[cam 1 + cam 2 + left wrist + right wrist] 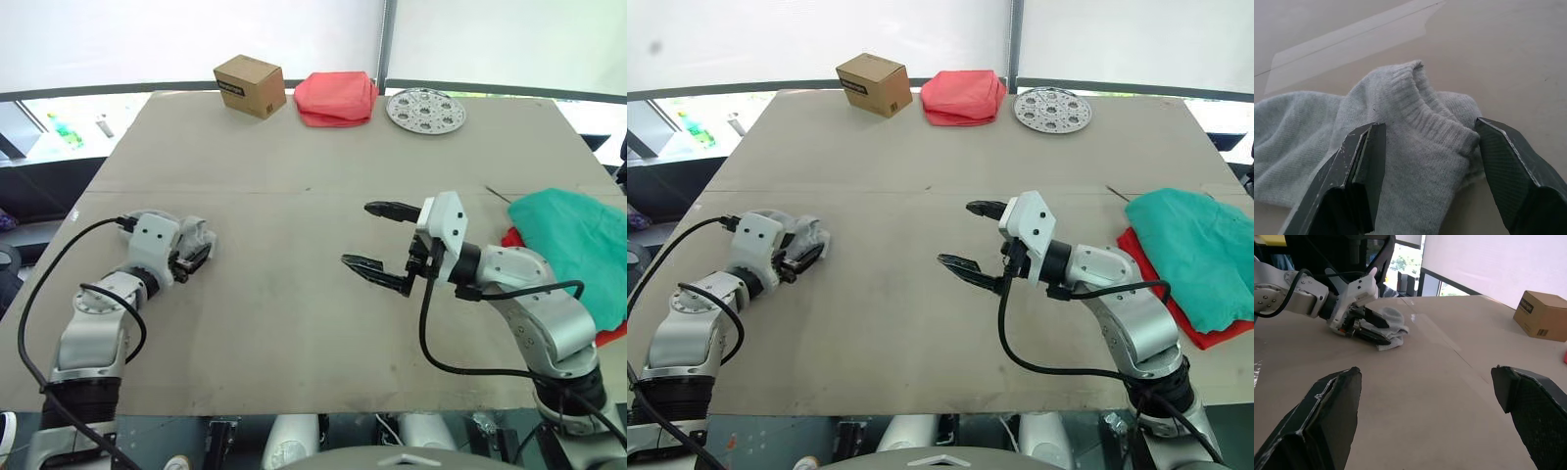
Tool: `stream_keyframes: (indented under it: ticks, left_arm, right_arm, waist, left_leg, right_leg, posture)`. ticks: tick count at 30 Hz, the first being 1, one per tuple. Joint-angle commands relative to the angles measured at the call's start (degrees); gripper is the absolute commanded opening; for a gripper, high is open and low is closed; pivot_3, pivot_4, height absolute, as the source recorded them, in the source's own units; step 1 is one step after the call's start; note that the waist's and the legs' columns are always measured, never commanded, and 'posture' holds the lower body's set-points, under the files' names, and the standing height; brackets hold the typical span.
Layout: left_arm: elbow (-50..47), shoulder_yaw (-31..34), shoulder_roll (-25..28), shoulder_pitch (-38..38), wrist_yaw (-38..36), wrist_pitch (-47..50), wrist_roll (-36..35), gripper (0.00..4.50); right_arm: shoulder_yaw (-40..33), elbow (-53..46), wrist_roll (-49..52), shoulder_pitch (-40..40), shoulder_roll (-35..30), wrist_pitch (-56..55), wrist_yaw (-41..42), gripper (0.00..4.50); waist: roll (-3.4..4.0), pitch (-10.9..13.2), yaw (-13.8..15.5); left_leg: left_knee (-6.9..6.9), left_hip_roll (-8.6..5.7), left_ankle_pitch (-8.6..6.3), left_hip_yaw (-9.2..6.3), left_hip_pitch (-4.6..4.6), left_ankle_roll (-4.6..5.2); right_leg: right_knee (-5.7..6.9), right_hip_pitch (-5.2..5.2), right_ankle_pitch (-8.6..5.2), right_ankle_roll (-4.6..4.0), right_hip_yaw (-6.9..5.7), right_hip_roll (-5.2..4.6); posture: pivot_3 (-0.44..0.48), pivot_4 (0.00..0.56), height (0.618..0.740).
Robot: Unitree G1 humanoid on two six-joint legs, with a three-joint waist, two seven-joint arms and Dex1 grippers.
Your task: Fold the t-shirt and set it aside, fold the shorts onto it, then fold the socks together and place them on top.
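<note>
Your left tool (1422, 161) sits low on the tabletop (294, 294) with its two black fingers (1359, 171) spread apart, one on each side of the socks (1400, 142). The grey knit lies between them, ribbed cuff pointing away from the wrist, and both fingers look to be touching or nearly touching the fabric without squeezing it flat. In the right wrist view you can see that same left tool (1369, 328) with the socks (1391, 335) bunched just beyond its fingertips, flat on the tabletop.

Your right tool (382, 245) hangs above bare tabletop near the middle, fingers wide apart and gripping nothing. The socks are well off to its left, across open surface. Just behind and to the right of this tool's arm lie the shorts (578, 245), a teal heap resting on top of the t-shirt (1205, 328), whose red edge shows beneath them near the right border of the tabletop. The shorts cover most of the t-shirt, and neither garment touches either tool.

Far ahead of both tools, along the back edge, you have a cardboard box (250, 85), a folded salmon-pink cloth (336, 98) just beside it, and a round perforated metal disc (425, 110) next to that; all three are well apart from the tools and the garments
</note>
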Motion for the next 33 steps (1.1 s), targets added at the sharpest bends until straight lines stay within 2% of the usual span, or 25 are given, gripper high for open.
stream_keyframes:
  ticks: [1, 4, 8, 9, 10, 14, 16, 19, 24, 26, 33]
  left_arm:
    - [1.16, -0.95, 0.93, -1.18, -1.81, 1.89, 0.35, 3.15]
    - [4.17, -3.61, 0.71, -3.29, -3.63, 3.73, 1.13, 3.15]
    - [15.23, -9.29, 2.50, -9.09, -9.02, 5.62, 4.18, 3.15]
    - [16.92, -10.52, 3.36, -9.72, -11.46, 6.23, 4.29, 2.62]
    - [18.02, -11.06, 3.94, -9.98, -12.88, 6.59, 4.24, 2.30]
    - [18.74, -11.28, 4.93, -9.71, -15.69, 5.73, 3.81, 0.48]
    - [14.44, -10.80, 4.17, -8.52, -18.27, 5.01, 1.56, 0.02]
    - [6.04, -10.60, 1.84, -7.44, -22.12, 4.26, -2.55, 0.02]
    - [-4.05, -14.78, -0.32, -8.33, -29.65, 3.85, -6.14, 0.02]
    - [-4.82, -17.49, -1.17, -10.00, -29.52, 3.19, -4.36, 0.02]
    - [-12.18, -26.35, -8.69, -13.61, -24.86, 11.94, -3.72, 0.02]
  right_arm:
    - [-1.41, -1.31, 0.29, 0.85, -0.54, -1.80, -1.61, 4.49]
    - [-0.79, -1.47, 0.14, 1.00, -0.67, -2.12, -2.58, 4.49]
    - [-0.57, -2.43, 0.30, 1.17, -1.46, -1.16, -3.49, 4.49]
    - [-0.66, -2.84, 0.40, 1.35, -2.03, -0.84, -3.60, 4.50]
    - [-0.79, -3.25, 0.50, 1.61, -2.56, -0.60, -3.65, 4.50]
    - [-1.81, -4.34, 1.27, 2.64, -4.11, 0.02, -4.17, 4.50]
    - [-2.39, -5.07, 1.55, 3.64, -4.72, 0.28, -4.83, 4.50]
    - [-2.93, -5.60, 1.71, 4.61, -5.34, 0.45, -5.50, 4.50]
    - [-4.11, -5.65, 1.66, 5.30, -6.57, 0.55, -6.18, 4.50]
    - [-4.71, -5.75, 1.68, 5.57, -7.22, 0.60, -6.31, 4.50]
    - [-6.32, -6.92, 1.87, 6.71, -9.06, 1.30, -7.64, 4.50]
  waist:
    - [0.00, 0.00, 0.00]
    - [0.01, 0.00, 0.21]
    - [0.05, -0.09, 0.50]
    - [0.16, -0.16, 0.50]
    - [0.30, -0.25, 0.36]
    - [0.50, -0.38, -0.02]
    - [0.53, -0.40, 0.05]
    - [0.54, -0.40, 0.35]
    - [0.36, -0.31, 0.61]
    - [0.25, -0.25, 0.33]
    - [0.18, -0.20, 0.24]
  left_leg:
    - [-0.02, 0.00, 0.00, 0.01, 0.00, 0.00]
    - [-0.03, 0.00, -0.05, 0.02, 0.01, 0.09]
    - [-0.02, -0.02, -0.06, 0.05, 0.05, 0.12]
    - [-0.01, -0.06, -0.06, 0.06, 0.09, 0.13]
    - [-0.01, -0.06, -0.06, 0.06, 0.10, 0.13]
    - [-0.06, -0.05, -0.07, 0.13, 0.16, 0.15]
    - [-0.13, -0.05, -0.07, 0.14, 0.18, 0.15]
    - [-0.19, -0.05, -0.07, 0.18, 0.16, 0.14]
    - [-0.13, -0.18, -0.07, 0.16, 0.01, 0.14]
    - [-0.11, -0.18, -0.07, 0.16, -0.01, 0.15]
    - [-0.13, -0.17, -0.06, 0.17, -0.02, 0.18]
  right_leg:
    - [0.00, -0.01, 0.00, -0.01, 0.00, -0.01]
    - [0.02, -0.02, -0.01, -0.01, -0.03, -0.02]
    - [0.02, 0.00, -0.01, 0.00, -0.03, -0.05]
    - [0.07, 0.01, -0.02, 0.00, -0.10, -0.08]
    - [0.07, 0.01, -0.02, 0.01, -0.11, -0.08]
    - [0.07, 0.00, -0.03, 0.02, -0.01, -0.11]
    - [0.07, -0.02, -0.05, -0.03, 0.01, -0.11]
    - [0.07, -0.04, -0.08, -0.08, 0.02, -0.16]
    - [-0.03, -0.05, -0.09, -0.10, -0.03, -0.30]
    - [-0.05, -0.05, -0.08, -0.10, -0.02, -0.30]
    - [-0.03, -0.04, 0.01, 0.10, 0.04, -0.09]
  posture:
    - [0.000, 0.150, 0.740]
    - [0.000, 0.150, 0.740]
    - [0.000, 0.150, 0.740]
    - [0.000, 0.150, 0.740]
    - [0.000, 0.150, 0.740]
    - [0.000, 0.150, 0.740]
    - [0.000, 0.150, 0.740]
    - [0.000, 0.150, 0.740]
    - [0.000, 0.150, 0.740]
    - [0.000, 0.150, 0.740]
    - [0.000, 0.150, 0.740]
